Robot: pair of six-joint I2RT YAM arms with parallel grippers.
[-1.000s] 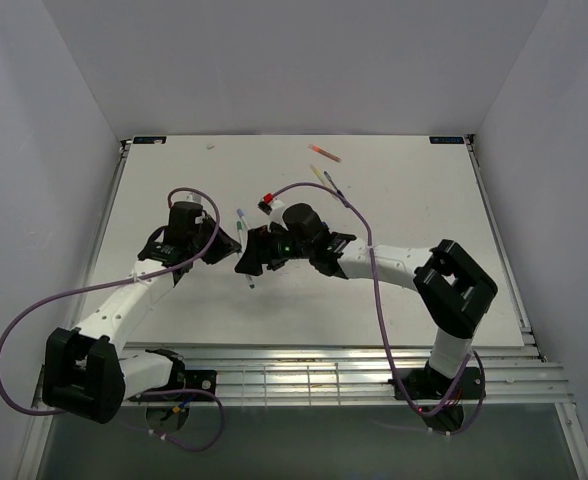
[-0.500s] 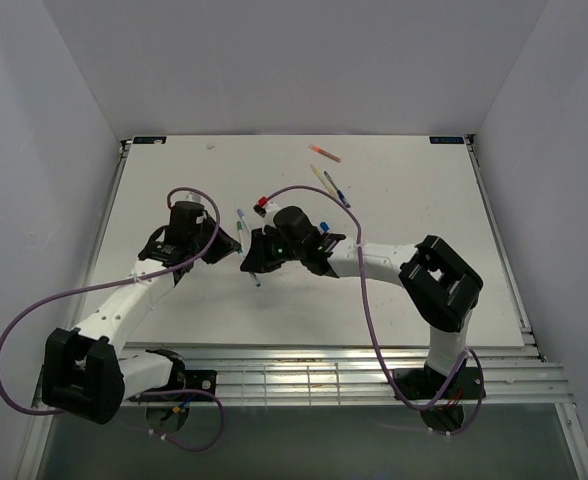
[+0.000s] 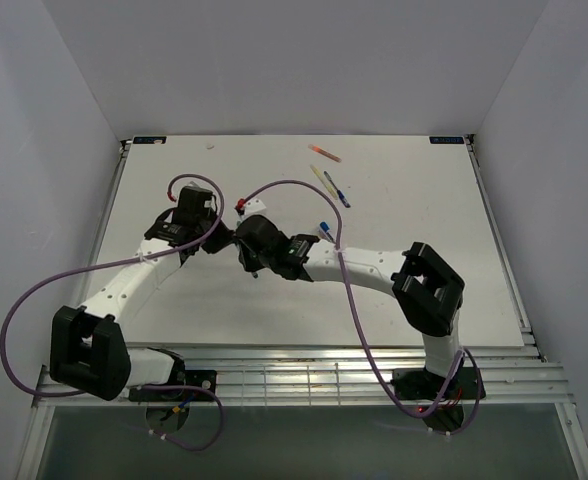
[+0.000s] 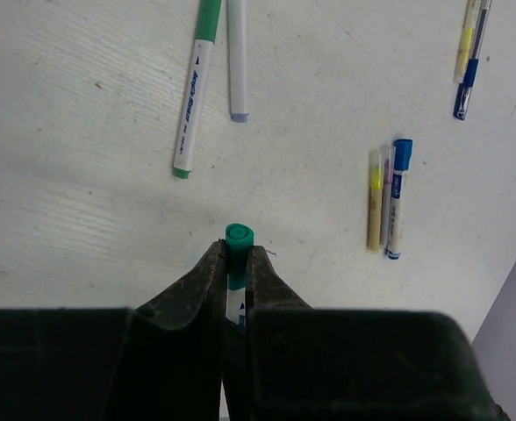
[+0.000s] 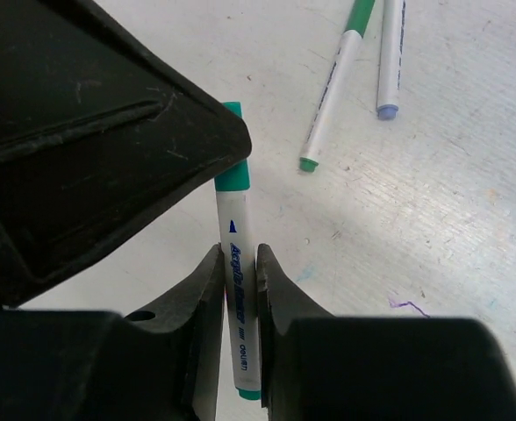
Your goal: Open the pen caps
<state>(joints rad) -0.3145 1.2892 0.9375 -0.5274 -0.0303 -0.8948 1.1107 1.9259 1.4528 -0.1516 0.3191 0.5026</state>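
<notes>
The green-capped marker (image 5: 239, 298) is held off the desk (image 3: 424, 200) between both arms, left of the desk's middle and about midway between its near and far edges. The right gripper (image 5: 238, 259) is pinched on the white barrel below the green cap (image 4: 238, 234). The left gripper (image 4: 236, 254) is pressed together on the cap end, with the cap's tip protruding past its fingertips. Judged from its build, the marker is light, rigid moulded plastic with a smooth, somewhat slippery surface. The cap is probably a friction fit, so it should release with a straight pull along the barrel axis. Grip the barrel close to the cap seam, and grip the cap across its short length; a hold on the seam itself would clamp both parts together. A side load could make the slim barrel twist or slide in the pads. Blue print on the held barrel reads "Acrylic Marker", with a small triangle above and what appears to be "DELI" below. A loose green marker (image 4: 195, 96) lying about midway between the near and far edges carries matching print. Beside it lies a lavender-tipped pen (image 4: 237, 61). A trio of yellow, purple and blue pens (image 4: 386, 197) lies well apart from these, its print too small to read.
</notes>
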